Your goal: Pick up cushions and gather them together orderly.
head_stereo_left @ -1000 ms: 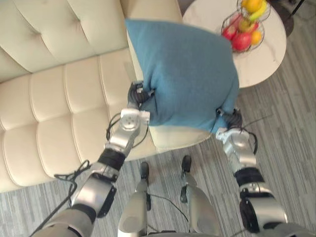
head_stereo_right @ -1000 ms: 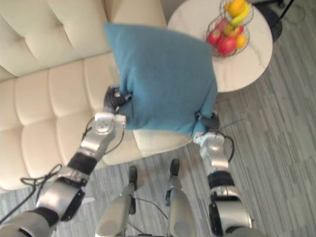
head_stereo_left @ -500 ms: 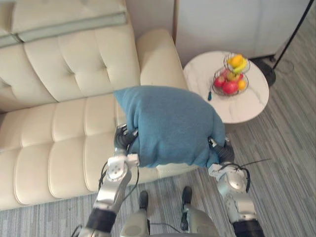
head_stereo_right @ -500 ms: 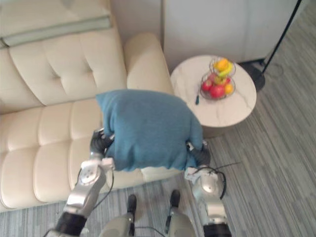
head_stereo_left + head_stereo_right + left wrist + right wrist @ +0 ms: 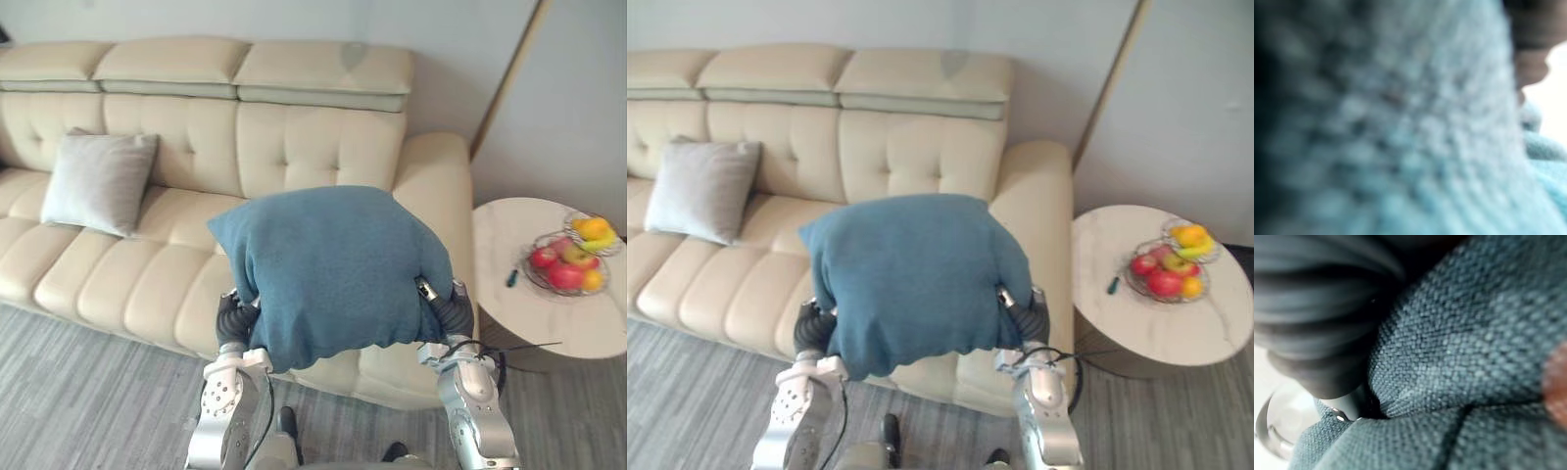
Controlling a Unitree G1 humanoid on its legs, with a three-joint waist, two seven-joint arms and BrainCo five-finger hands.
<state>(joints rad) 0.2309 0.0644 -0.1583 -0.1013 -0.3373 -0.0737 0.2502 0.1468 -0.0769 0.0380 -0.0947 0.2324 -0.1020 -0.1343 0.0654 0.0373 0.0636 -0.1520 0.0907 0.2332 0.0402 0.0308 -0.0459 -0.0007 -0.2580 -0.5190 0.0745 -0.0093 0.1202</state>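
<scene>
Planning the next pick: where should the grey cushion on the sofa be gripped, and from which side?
Probably grip the grey cushion by its two side edges, coming from the front. It stands leaning against the sofa backrest, so its back is blocked while both sides are free.
</scene>
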